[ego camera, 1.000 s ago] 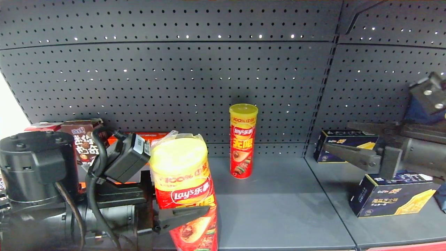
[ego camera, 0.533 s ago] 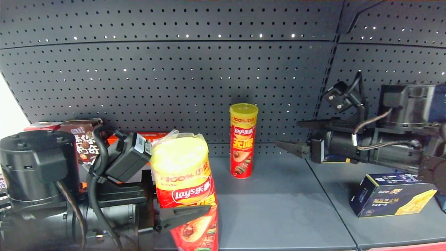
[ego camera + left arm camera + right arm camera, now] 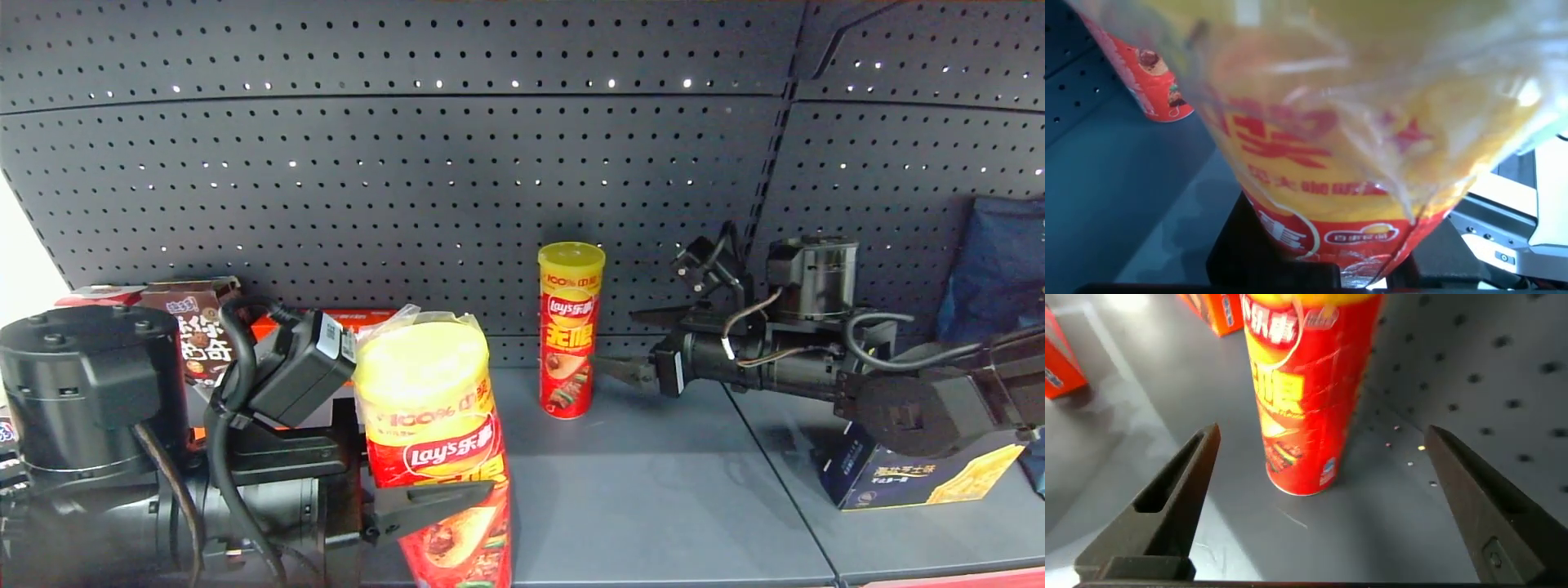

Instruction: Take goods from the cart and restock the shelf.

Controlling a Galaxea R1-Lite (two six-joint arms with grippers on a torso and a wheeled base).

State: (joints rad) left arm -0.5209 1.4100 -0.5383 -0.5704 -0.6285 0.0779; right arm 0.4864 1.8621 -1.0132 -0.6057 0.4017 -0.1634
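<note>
My left gripper (image 3: pixel 441 500) is shut on a red chip can with a yellow lid (image 3: pixel 433 441), wrapped in clear film, held upright low at the shelf's front left. That held can (image 3: pixel 1355 122) looms close in the left wrist view, with a second can (image 3: pixel 1151 82) beyond it. The second red chip can (image 3: pixel 570 331) stands upright on the grey shelf (image 3: pixel 653 490) near the pegboard back wall. My right gripper (image 3: pixel 620 341) is open just to that can's right, its fingers pointing at it. In the right wrist view the can (image 3: pixel 1306 400) stands ahead between the spread fingers (image 3: pixel 1167 498).
A brown chocolate box (image 3: pixel 196 327) and an orange box (image 3: pixel 359 317) sit at the shelf's back left. A navy box (image 3: pixel 922 478) lies at the right under my right arm, with a dark blue bag (image 3: pixel 996 253) behind it. Open shelf floor lies in front of the standing can.
My right arm has swung in from the right edge leftwards, bringing its open gripper up beside the standing can. The left gripper and its held can have stayed put.
</note>
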